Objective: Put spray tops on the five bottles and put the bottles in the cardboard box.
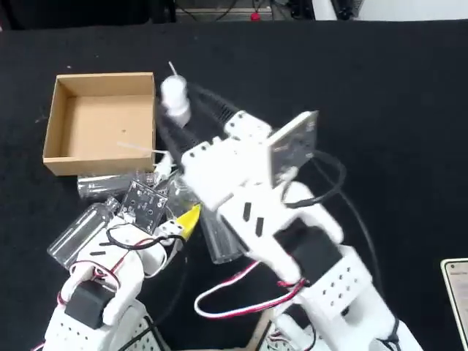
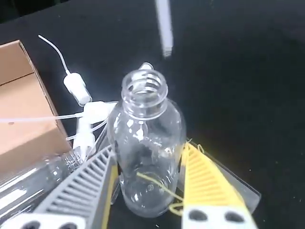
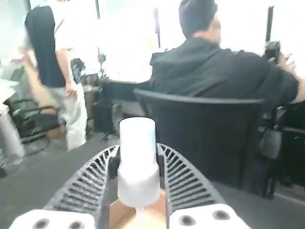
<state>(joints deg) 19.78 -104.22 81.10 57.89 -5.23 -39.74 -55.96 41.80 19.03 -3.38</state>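
Clear plastic bottle (image 2: 145,157), uncapped, sits clenched between our left fingers (image 2: 202,181) at the black counter (image 2: 248,71); our right fingers (image 3: 186,176) grasp 1 white spray top (image 3: 138,167) near the open brown cardboard box (image 1: 99,124).

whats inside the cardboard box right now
No bottles: the cardboard box shows a bare floor, with one thin white dip tube reaching in over its wall. The strip of floor just behind the near wall is hidden.

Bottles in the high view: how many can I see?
4 bottles. One is in the left gripper, two lie near the cardboard box, one lies partly under the right arm. Another may be hidden.
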